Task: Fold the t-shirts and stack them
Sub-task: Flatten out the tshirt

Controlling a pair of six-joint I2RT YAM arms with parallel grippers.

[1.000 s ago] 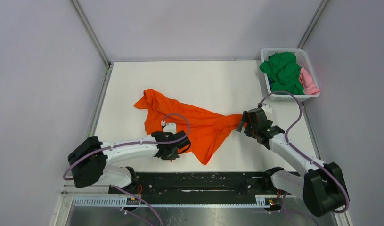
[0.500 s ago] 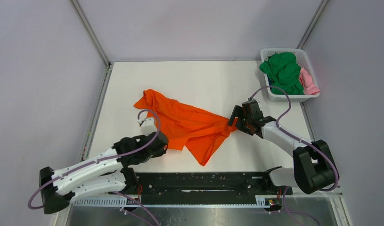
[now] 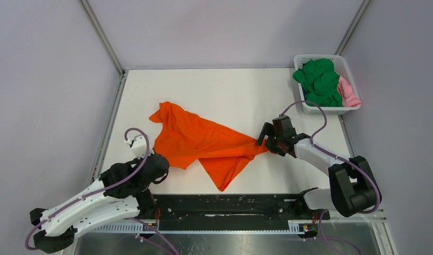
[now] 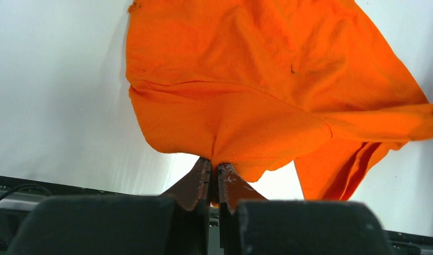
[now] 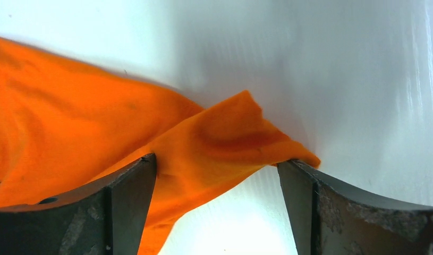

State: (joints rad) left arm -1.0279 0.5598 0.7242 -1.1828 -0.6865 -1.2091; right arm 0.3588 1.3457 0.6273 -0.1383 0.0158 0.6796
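The white bench [image 3: 230, 90] is glossy and sits in a booth of plain pale lilac walls [image 3: 225, 32], with a black rail [image 3: 225, 204] along its 6 o'clock edge.

At the bench's 2 o'clock corner stands a white lattice basket [image 3: 337, 110]. A crumpled green t-shirt [image 3: 320, 79] is heaped in it, a pink t-shirt [image 3: 349, 93] is tucked on its 3 o'clock side, and a sliver of blue cloth [image 3: 305, 95] shows at 9 o'clock.

The orange t-shirt [image 3: 203, 141] lies rumpled about mid-bench, stretched from 10 o'clock towards 4 o'clock, with a point hanging towards 6.

The left tool [image 4: 214, 172], at the shirt's 8 o'clock edge, is pinched narrow on a fold of the orange hem. The right tool [image 5: 217, 164], at the shirt's 3 o'clock tip, stands wide, its fingers [image 5: 132, 183] either side of the cloth corner and not closed on it.
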